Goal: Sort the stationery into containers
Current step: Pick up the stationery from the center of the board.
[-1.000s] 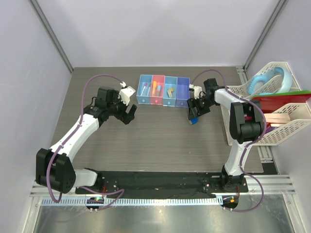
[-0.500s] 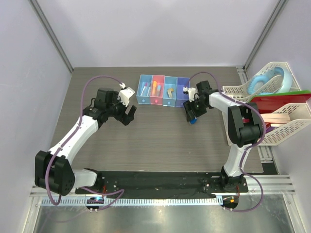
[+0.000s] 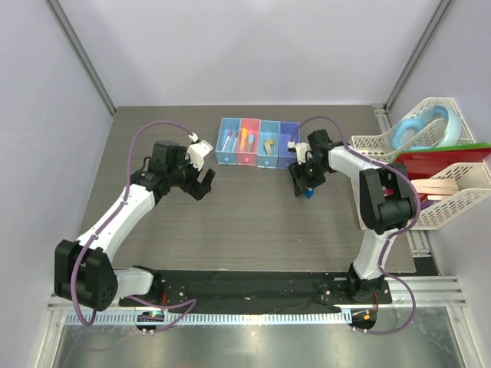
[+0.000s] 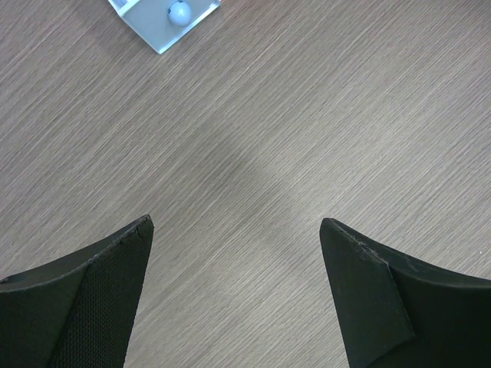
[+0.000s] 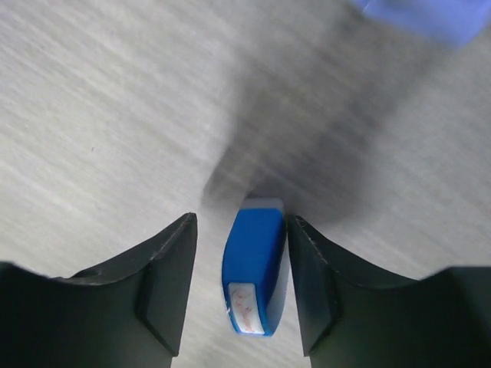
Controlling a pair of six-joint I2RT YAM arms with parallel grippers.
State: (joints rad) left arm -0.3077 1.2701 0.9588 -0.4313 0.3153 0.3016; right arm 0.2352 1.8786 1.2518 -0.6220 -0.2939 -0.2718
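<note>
The small blue block lies between the fingers of my right gripper. The jaws are open around it: the right finger touches it and a gap shows at the left finger. In the top view the block is on the table in front of the purple box, under the right gripper. The four joined containers hold pens, a yellow marker and a tan eraser. My left gripper is open and empty over bare table, left of and in front of the boxes.
White mesh baskets with books and a blue ring stand at the right edge. A corner of the light blue box shows at the top of the left wrist view. A purple box corner shows in the right wrist view.
My right gripper has barely moved and straddles the blue block, which has stayed about where it was. My left arm has barely moved.
</note>
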